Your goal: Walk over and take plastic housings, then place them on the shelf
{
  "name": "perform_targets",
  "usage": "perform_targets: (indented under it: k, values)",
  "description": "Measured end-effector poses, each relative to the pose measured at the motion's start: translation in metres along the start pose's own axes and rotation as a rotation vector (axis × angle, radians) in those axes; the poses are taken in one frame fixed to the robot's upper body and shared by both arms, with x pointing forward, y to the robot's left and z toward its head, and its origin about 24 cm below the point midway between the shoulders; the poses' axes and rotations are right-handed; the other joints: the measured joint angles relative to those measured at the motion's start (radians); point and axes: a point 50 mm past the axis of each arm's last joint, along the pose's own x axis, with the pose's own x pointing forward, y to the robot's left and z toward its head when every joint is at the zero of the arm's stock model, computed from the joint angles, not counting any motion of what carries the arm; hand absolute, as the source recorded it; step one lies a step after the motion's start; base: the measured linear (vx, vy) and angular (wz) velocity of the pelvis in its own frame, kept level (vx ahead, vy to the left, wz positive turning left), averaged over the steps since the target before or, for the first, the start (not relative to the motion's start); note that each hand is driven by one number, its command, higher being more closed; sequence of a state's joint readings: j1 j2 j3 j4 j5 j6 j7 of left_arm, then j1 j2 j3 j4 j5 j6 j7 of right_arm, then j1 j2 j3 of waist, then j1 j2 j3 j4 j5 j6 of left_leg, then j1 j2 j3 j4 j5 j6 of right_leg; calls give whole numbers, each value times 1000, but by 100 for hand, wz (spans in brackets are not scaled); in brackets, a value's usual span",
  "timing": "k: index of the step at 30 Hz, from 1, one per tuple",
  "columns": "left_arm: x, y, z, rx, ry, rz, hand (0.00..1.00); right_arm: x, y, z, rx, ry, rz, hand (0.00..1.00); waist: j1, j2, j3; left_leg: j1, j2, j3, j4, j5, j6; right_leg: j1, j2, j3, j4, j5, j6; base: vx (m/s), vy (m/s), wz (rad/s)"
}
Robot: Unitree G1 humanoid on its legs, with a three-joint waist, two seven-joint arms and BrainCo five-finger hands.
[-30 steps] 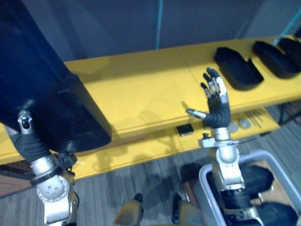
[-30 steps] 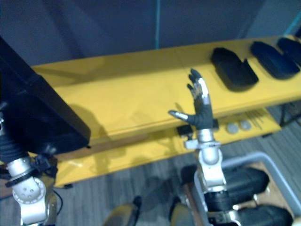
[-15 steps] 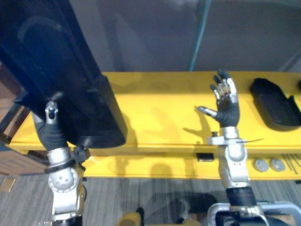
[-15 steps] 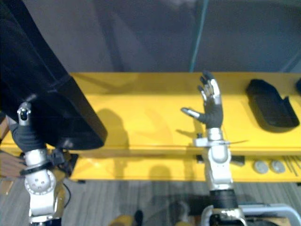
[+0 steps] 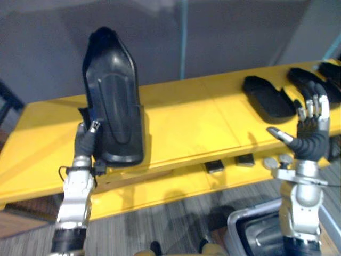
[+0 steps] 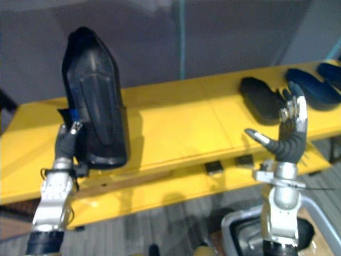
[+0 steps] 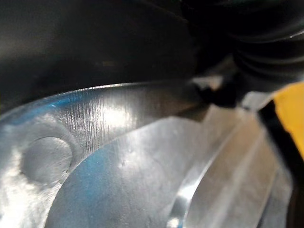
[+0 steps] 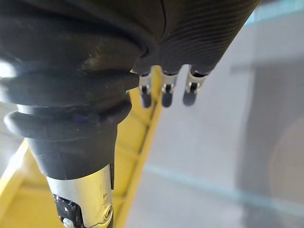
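Note:
A large black plastic housing (image 5: 113,101) stands upright over the left part of the yellow shelf (image 5: 181,120). My left hand (image 5: 85,143) holds it from the lower left, thumb on its edge and the other fingers hidden behind it. In the left wrist view the housing's glossy wall (image 7: 95,42) is pressed close. My right hand (image 5: 310,130) is raised at the right in front of the shelf, open and holding nothing. Three more black housings (image 5: 268,96) (image 5: 305,79) (image 5: 331,69) lie flat at the shelf's right end.
A lower yellow ledge (image 5: 160,184) carries two small black boxes (image 5: 214,166) (image 5: 245,159) and round silver discs (image 5: 272,161). A grey bin (image 5: 250,234) with dark parts stands on the floor at lower right. A grey wall with a teal stripe (image 5: 184,37) rises behind the shelf.
The camera has shifted. The housing, earlier looming close at the left, is now farther out and upright over the shelf. My right hand stays open and is higher and farther to the right.

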State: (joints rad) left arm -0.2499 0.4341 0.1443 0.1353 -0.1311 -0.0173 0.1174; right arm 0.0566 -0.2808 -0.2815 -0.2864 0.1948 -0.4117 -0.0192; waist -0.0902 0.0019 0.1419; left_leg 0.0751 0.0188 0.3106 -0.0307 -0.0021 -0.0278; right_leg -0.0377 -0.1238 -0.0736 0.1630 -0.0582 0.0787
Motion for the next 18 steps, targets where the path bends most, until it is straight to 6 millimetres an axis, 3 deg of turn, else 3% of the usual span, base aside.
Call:
perform_targets:
  k: [7,11,15,18]
  values:
    - [64,30,15,-51,144,165,100,-21,-13,9,-3,49,35,0,-108,16,-20,48,26,149,-29,-17,-22,-34,46,130,-8,10,-5,45,-1,-60]
    - [77,36,17,-83,244,189,100,-35,-18,8,-27,114,65,0,-152,27,-26,67,46,220,-28,-28,-33,-35,74,170,-9,10,-6,39,-36,-39]
    - [74,33,0,-122,379,186,100,-45,-21,8,-18,155,73,0,-193,48,-27,65,57,251,-18,-41,-40,-50,91,197,-7,12,-8,21,-43,-27]
    - [69,28,-15,-161,485,176,100,-47,-21,10,-8,153,68,0,-199,56,-22,64,62,271,-4,-46,-41,-59,96,214,2,11,-9,-6,-27,-14]
